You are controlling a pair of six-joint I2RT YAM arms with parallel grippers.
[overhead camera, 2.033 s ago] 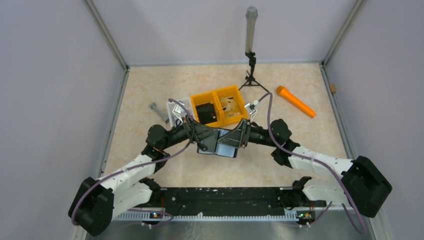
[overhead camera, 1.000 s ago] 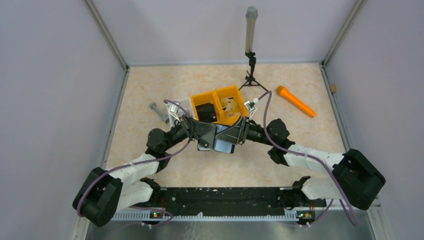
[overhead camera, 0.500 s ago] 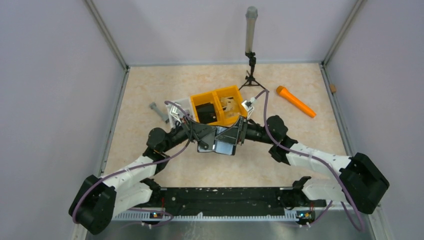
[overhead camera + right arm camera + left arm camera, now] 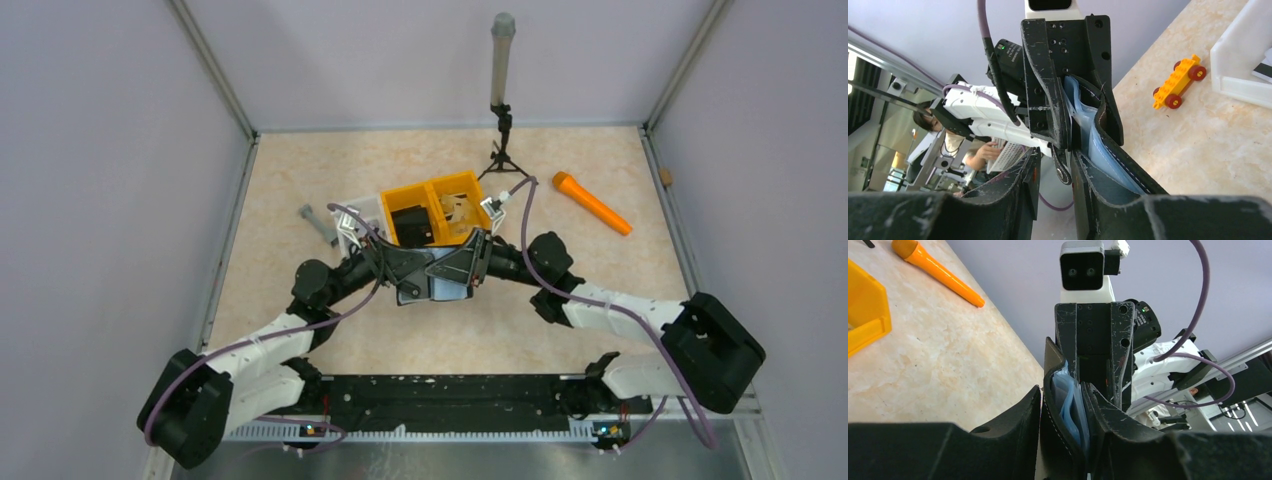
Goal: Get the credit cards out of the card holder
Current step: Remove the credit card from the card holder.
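The card holder, black with pale blue lining, hangs above the table between both grippers, just in front of the orange bin. My left gripper is open and straddles one black wall and its bulging blue pockets. A thin gap shows beside one finger. My right gripper is open. One of its fingers sits inside the holder against the lining. Only the snap strap dangles in the gap. The credit cards are hidden; none shows in the pockets.
An orange two-part bin holds a black blocky item, with a white tray to its left. An orange tool, a tripod pole, a grey piece and a yellow toy car lie around.
The right gripper has drifted slightly away from the bases, towards the bin. The left jaws have loosened on the holder wall and the right jaws have narrowed.
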